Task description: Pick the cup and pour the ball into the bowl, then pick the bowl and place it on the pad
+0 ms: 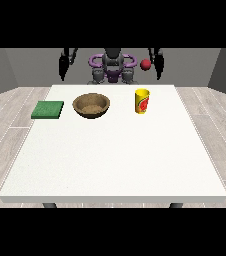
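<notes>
While both arms hang at the robot's sides behind the far edge of the table, neither hand has hold of anything: the hand at the view's right (158,67) hangs well above and behind the cup, the hand at the view's left (63,67) hangs likewise on the other side, and both are too small and dark to tell how their fingers lie. Just beside the hand at the view's right, toward the robot's body, a red ball (145,64) shows in the air above the cup and apart from it, not inside it and not held. Below it the yellow cup (142,101) stands upright on the white table (115,160), toward the far right part of the top. To its left, near but apart, sits the brown bowl (91,105), upright and, as far as can be seen, with nothing in it. Further left again, near the table's left edge and apart from the bowl, the green pad (48,109) lies flat. By my judgement the task has not begun: the first step, picking the cup, is in hand. The next move calls for the hand at the view's right to come forward and down over the table to the cup's side and close round it, keeping it upright so the ball, once in it, stays there until it is tipped over the bowl.
</notes>
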`<move>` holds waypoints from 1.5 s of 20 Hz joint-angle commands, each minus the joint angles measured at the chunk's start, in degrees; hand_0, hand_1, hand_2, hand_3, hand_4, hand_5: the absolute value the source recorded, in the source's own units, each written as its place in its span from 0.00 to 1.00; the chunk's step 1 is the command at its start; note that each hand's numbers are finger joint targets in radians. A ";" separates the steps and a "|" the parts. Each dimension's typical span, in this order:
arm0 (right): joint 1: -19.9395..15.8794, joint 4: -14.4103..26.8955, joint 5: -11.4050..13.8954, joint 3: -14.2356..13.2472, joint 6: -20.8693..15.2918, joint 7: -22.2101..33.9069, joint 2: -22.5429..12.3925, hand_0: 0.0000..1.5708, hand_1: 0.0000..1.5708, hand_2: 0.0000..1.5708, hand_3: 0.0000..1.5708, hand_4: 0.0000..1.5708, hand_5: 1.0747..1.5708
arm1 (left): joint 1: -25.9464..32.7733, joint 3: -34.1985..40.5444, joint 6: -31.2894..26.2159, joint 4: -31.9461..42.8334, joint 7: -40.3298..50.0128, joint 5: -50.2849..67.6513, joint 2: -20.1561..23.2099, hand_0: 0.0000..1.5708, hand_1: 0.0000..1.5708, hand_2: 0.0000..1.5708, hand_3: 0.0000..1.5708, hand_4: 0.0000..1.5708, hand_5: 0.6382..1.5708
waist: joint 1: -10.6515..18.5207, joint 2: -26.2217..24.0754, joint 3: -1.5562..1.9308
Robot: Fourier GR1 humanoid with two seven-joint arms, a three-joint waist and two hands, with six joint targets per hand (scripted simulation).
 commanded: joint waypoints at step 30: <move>-14.11 7.96 -7.20 -7.63 5.08 -15.40 -1.16 0.00 0.00 0.00 0.00 0.00 0.98 | -13.22 3.30 0.64 -1.64 -8.90 1.72 1.19 0.00 0.00 0.00 0.00 0.00 0.66 | 0.64 11.54 -0.61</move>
